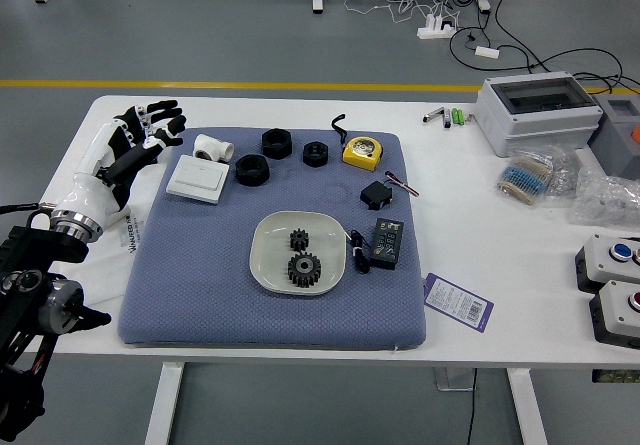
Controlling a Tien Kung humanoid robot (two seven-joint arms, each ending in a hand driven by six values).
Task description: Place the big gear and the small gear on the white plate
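At the left, we have our left hand [128, 152] over the table [97, 310], off the left side of the blue mat [190, 285], its fingers spread and grasping nothing. To its right, on the mat, sits the white plate [272, 244]. Both gears lie inside its rim: the small gear [299, 239] on the far side, the big gear [304, 269] near it, closer to us. We judge the placing finished, with the step in hand only getting our arm clear. The next move calls for bringing the hand to rest at the left, without swinging over the plate or nudging either gear.
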